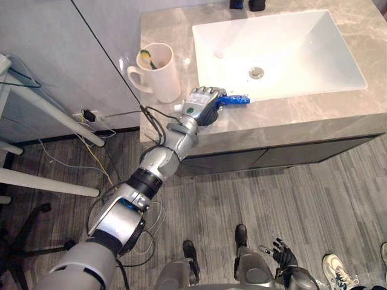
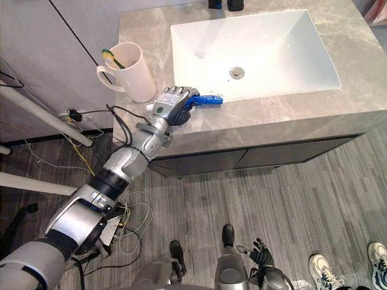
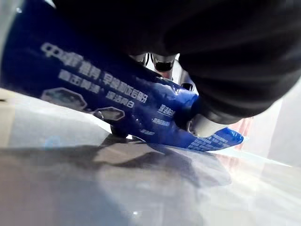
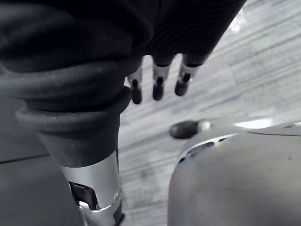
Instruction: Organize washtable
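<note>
L hand (image 1: 204, 103) clamped on blue tube (image 1: 237, 99) by sink (image 1: 302, 57); mug (image 1: 162, 75) w/ toothbrush (image 1: 147, 57) beside.

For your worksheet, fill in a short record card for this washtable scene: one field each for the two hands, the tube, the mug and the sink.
left hand: on the counter, fingers curled round one end of the blue tube
blue tube: free end sticks out along the sink's front rim
mug: upright, left of the sink, toothbrush standing in it
sink: white basin set in the counter
right hand: hangs low over the floor, fingers relaxed
</note>
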Robot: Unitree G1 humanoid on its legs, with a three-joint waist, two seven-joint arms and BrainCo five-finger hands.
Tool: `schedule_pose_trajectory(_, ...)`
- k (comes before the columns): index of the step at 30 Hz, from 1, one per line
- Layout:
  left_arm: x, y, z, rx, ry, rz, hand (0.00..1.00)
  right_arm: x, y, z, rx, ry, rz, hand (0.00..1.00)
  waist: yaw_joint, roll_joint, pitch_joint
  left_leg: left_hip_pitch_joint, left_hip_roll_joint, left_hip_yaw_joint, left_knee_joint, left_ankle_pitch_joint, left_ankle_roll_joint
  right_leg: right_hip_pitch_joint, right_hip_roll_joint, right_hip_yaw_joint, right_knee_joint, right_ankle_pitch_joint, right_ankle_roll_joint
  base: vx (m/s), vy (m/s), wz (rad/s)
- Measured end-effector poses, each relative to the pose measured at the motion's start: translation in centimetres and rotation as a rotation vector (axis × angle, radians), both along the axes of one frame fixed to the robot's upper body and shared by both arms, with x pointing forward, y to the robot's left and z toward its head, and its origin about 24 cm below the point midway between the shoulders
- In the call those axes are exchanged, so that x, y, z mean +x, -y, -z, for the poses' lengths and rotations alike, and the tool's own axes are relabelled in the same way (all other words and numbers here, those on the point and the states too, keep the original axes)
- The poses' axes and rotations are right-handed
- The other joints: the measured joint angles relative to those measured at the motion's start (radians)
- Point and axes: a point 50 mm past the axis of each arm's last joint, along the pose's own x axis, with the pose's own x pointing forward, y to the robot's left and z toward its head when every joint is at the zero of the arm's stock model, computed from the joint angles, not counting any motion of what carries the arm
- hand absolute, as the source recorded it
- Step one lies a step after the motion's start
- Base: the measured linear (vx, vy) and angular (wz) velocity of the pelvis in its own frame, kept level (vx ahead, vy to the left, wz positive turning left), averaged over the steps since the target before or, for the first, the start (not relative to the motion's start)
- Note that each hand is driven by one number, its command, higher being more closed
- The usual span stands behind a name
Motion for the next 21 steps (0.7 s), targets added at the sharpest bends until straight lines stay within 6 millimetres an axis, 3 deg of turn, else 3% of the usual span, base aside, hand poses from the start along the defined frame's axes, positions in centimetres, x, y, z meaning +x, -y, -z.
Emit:
schedule_pose_trajectory(5, -1.1, -1.1, 1.0, -0.031, 0.052, -0.025, 1.0, 0.0, -0.1, -0.4, -0.003, 0.036, -0.008, 0.0, 0.006, 0.002, 0.0, 0.012, 0.011, -0.03, 0.0, 0.0, -0.006, 0.012, 0.004, -0.014, 0.026, -0.027, -0.005, 0.02, -0.036, 0.11)
schedule_pose_trajectory(7, -1.6, -2.7, 2.0, -0.042, 0.054, -0.079, 1.0, 0.6, -0.6, -1.2, 0.0, 0.099, -0.035, 0.0, 0.006, 0.002, -0.001, 0.036, 0.013, -0.03, -0.002, 0.0, -0.006, 0.027, 0.006, -0.008, 0.031, -0.03, -0.005, 0.01, -0.018, -0.1)
schedule_pose_trajectory(13, -2.4, -4.5, 3.1, -0.041, 0.035, -0.123, 1.0, 1.0, -2.6, -3.1, 0.136, 0.243, -0.087, 0.0, 0.015, 0.001, -0.015, 0.048, 0.009, -0.033, -0.004, -0.002, -0.009, 0.039, 0.001, -0.003, 0.031, -0.03, -0.004, -0.02, 0.0, 0.0)
schedule_pose_trajectory(17, -2.9, -6.4, 2.7, -0.089, 0.053, -0.172, 1.0, 0.7, -3.6, -5.3, 0.289, 0.382, -0.093, 0.0, 0.037, -0.026, -0.066, 0.049, 0.007, -0.036, -0.005, 0.001, -0.013, 0.04, 0.0, -0.003, 0.031, -0.029, -0.003, -0.03, 0.001, 0.0)
schedule_pose_trajectory(19, -3.8, -5.8, 2.0, -0.149, 0.091, -0.143, 1.0, 1.1, -3.7, -6.3, 0.327, 0.443, -0.088, 0.0, 0.037, -0.043, -0.079, 0.053, 0.006, -0.043, -0.005, 0.006, -0.021, 0.045, 0.0, -0.003, 0.031, -0.029, -0.003, -0.03, -0.021, 0.06)
schedule_pose_trajectory(21, -5.8, -2.1, 1.1, -0.231, 0.14, 0.012, 1.0, 2.4, -3.7, -8.6, 0.379, 0.573, -0.099, 0.0, 0.059, -0.063, -0.106, 0.063, 0.005, -0.048, -0.012, 0.006, -0.021, 0.054, 0.0, -0.004, 0.029, -0.029, -0.003, -0.04, -0.008, 0.06)
